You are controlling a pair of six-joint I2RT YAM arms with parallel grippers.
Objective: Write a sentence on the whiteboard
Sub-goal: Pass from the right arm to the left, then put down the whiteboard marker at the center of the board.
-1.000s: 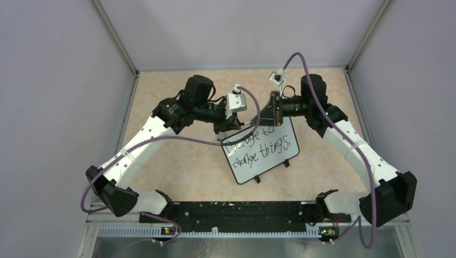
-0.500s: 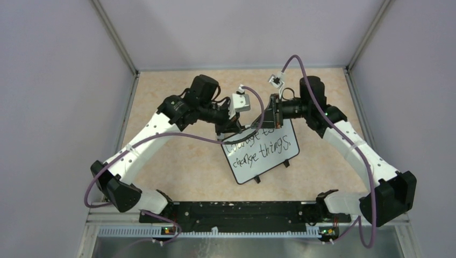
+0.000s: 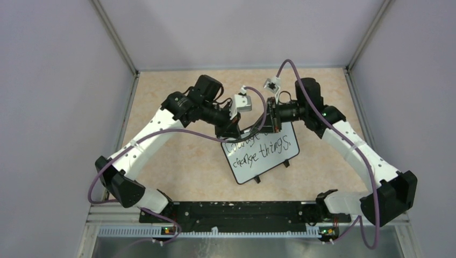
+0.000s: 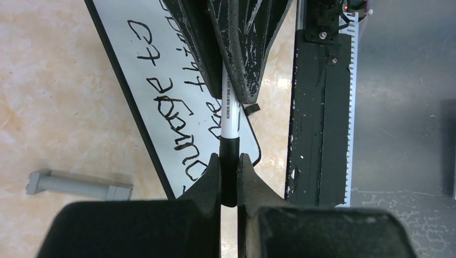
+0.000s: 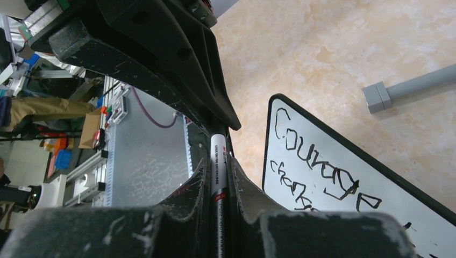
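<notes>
The whiteboard [image 3: 269,161] lies tilted on the table, and the sentence [image 3: 262,146] "Courage to change things" is written on it in black. Above its far edge the two grippers meet tip to tip. My left gripper [image 4: 229,159] is shut on the black cap end of a white marker [image 4: 230,110]. My right gripper [image 5: 218,164] is shut on the marker's white barrel [image 5: 217,153]. In the top view the left gripper [image 3: 237,129] and right gripper [image 3: 270,121] stand close together, and the marker between them is mostly hidden.
A grey rod [image 4: 80,185] lies on the beige tabletop beside the whiteboard's far edge and shows again as the grey rod [image 5: 411,86] in the right wrist view. The black base rail [image 3: 236,212] runs along the near edge. Grey walls enclose the table.
The left arm has moved only slightly, and its jaws have shut on the marker's cap end. The right gripper has shifted slightly, still holding the marker.
</notes>
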